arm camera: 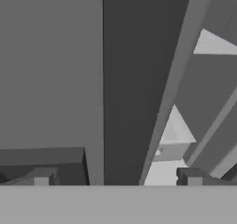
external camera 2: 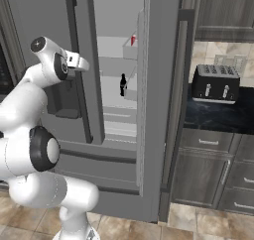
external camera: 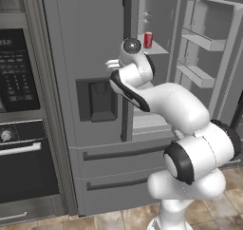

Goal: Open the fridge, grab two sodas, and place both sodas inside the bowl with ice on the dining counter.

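Observation:
The grey fridge [external camera: 71,39] has its left door closed and its right door [external camera: 213,43] swung open, showing white shelves. A red soda can [external camera: 148,40] stands on an upper shelf, and its red edge [external camera 2: 133,39] peeks past the door. The dark soda bottle [external camera 2: 123,84] stands on a lower shelf. My gripper [external camera: 112,62] is open, right in front of the left door beside its dark vertical handle [external camera: 126,20]. In the hand view the handle [arm camera: 134,79] runs up between my gripper's [arm camera: 118,179] wide-apart fingertips. Nothing is held. The bowl and dining counter are out of view.
A black microwave [external camera: 14,67] and wall oven [external camera: 19,143] stand left of the fridge. A dark toaster [external camera 2: 216,83] sits on the dark counter [external camera 2: 218,116] to the right, above grey drawers [external camera 2: 208,174]. Freezer drawers [external camera: 118,177] are below the doors.

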